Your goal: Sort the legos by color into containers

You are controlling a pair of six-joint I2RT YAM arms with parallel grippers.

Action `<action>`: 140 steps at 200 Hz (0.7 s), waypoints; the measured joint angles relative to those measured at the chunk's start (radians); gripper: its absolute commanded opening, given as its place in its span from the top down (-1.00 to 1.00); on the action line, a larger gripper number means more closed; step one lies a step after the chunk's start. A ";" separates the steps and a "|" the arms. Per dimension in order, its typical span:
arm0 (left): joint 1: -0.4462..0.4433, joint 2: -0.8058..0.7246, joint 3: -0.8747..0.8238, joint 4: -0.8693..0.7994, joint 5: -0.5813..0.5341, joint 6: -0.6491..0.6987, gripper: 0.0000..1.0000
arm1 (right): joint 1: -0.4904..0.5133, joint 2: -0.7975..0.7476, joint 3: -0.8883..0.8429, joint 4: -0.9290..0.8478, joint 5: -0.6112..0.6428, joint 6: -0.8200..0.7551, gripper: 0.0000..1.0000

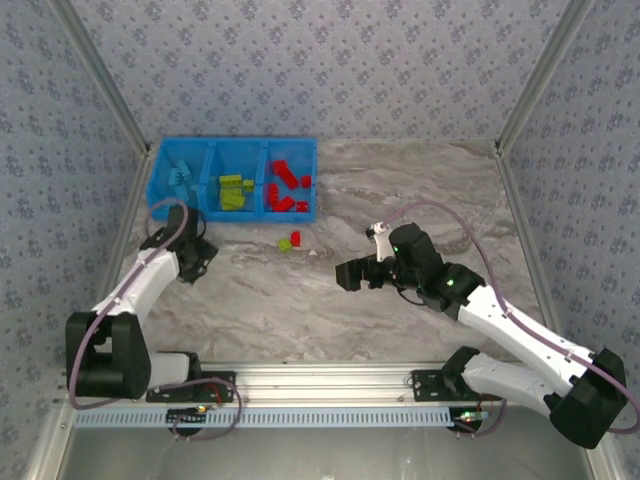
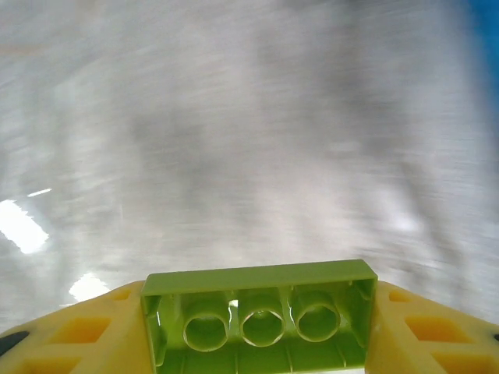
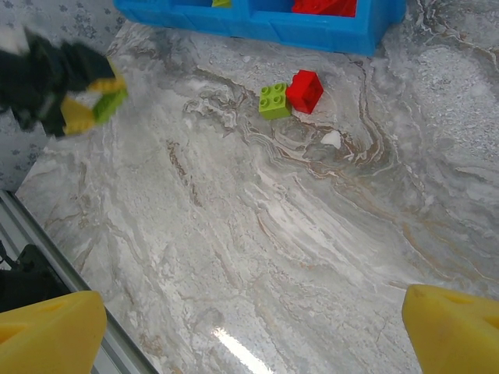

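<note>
Held brick: glossy lime-green rectangular plastic brick (image 2: 257,312), hollow underside showing three round tubes, clamped between left gripper (image 2: 257,343) yellow fingers (image 2: 78,335).
Loose bricks: studded green square brick (image 3: 274,100) just beside red brick (image 3: 304,89) on veined grey marble-look table (image 3: 312,234).
Tray: bright blue plastic three-compartment tray (image 3: 312,31), near them.
Right gripper (image 3: 253,327): spread wide, empty.

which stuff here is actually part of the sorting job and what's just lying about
Part of the job: blue tray, held green brick in the left end effector, loose green brick, loose red brick.
Just there: marble table, aluminium rail, patterned walls.
</note>
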 measured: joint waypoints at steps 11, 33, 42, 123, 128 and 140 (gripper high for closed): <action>-0.044 0.017 0.094 0.018 -0.020 0.009 0.07 | -0.001 0.001 0.000 0.000 0.000 0.004 -1.00; -0.083 0.136 0.296 0.073 -0.063 0.037 0.08 | -0.002 0.014 0.006 -0.001 -0.002 0.012 -1.00; -0.086 0.215 0.373 0.098 -0.077 0.053 0.07 | -0.002 0.021 0.012 -0.002 -0.004 0.019 -1.00; -0.087 0.740 0.882 0.109 -0.111 0.164 -0.54 | -0.002 -0.048 0.028 -0.084 0.012 0.053 -1.00; -0.089 0.734 0.885 0.109 -0.111 0.167 -0.57 | -0.002 -0.053 0.028 -0.088 0.016 0.054 -1.00; -0.093 0.715 0.884 0.108 -0.112 0.181 -0.61 | -0.002 -0.059 0.028 -0.092 0.024 0.060 -1.00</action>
